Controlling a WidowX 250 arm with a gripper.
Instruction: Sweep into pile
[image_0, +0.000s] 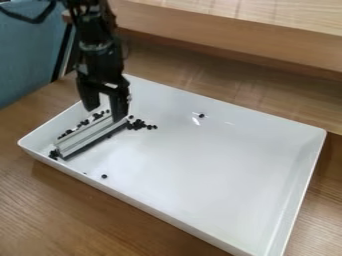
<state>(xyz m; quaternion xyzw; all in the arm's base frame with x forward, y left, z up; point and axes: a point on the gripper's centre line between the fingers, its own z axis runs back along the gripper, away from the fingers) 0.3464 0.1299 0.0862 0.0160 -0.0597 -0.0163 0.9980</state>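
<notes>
The black gripper (107, 111) hangs down over the left part of a white tray (220, 165), low at the far right end of a light grey sweeping bar (88, 137). That bar lies slantwise across the tray's left end, a dark strip along its lower edge. Small black pieces (137, 124) are clustered just right of the bar's far end. More pieces (83, 122) line its left side, and a few (53, 154) lie by its near end. One piece (104, 176) rests alone near the front wall, another (202, 115) toward the back wall.
The tray's raised rim (167, 216) surrounds the work area. Under it is a wooden table (40, 210). A wooden ledge (234, 37) runs behind, and a blue surface (27, 55) stands at the upper left.
</notes>
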